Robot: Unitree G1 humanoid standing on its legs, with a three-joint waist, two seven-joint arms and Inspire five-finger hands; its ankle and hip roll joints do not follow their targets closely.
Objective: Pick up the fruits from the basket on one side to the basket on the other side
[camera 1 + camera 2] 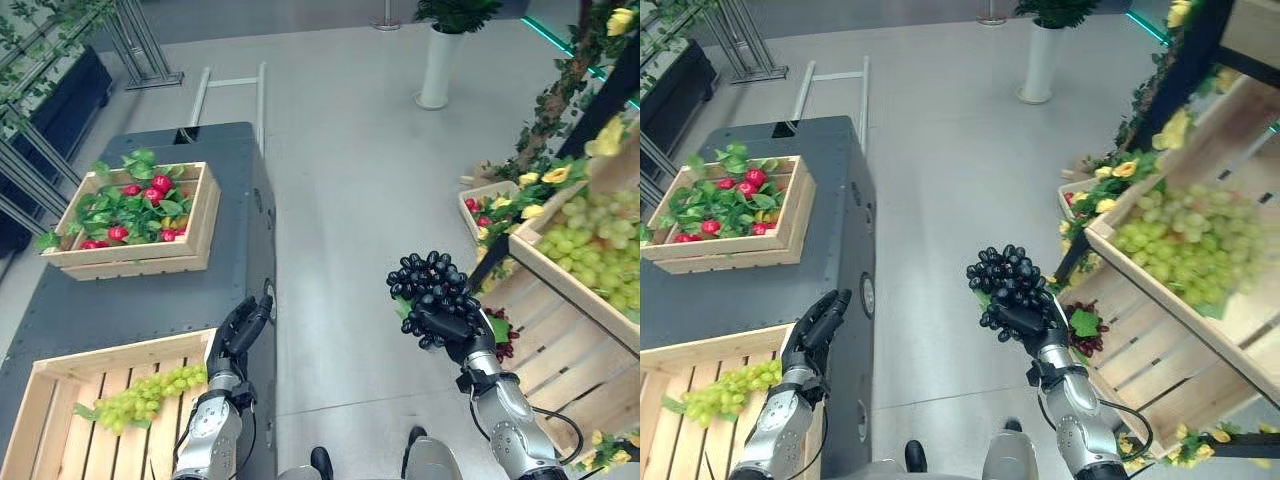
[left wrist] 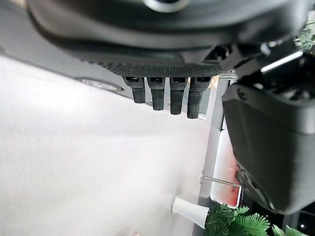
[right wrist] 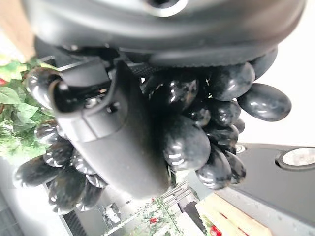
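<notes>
A bunch of black grapes [image 1: 431,281] [image 1: 1011,276] hangs in the air over the floor, with my right hand [image 1: 451,327] [image 1: 1029,324] curled round its lower part. The right wrist view shows the thumb [image 3: 115,132] pressed against the dark grapes [image 3: 197,132]. My left hand [image 1: 239,331] [image 1: 814,329] hovers open by the edge of the near wooden crate [image 1: 60,380], which holds a bunch of green grapes [image 1: 150,393] [image 1: 725,392]. In the left wrist view its fingers [image 2: 165,94] stretch straight out.
The crates stand on a dark grey table [image 1: 140,310]. A second crate [image 1: 190,230] farther back holds red fruits among leaves. At the right, slanted wooden shelves [image 1: 560,340] carry green grapes [image 1: 595,245], dark red grapes [image 1: 503,335] and yellow flowers. A white planter [image 1: 437,65] stands on the floor beyond.
</notes>
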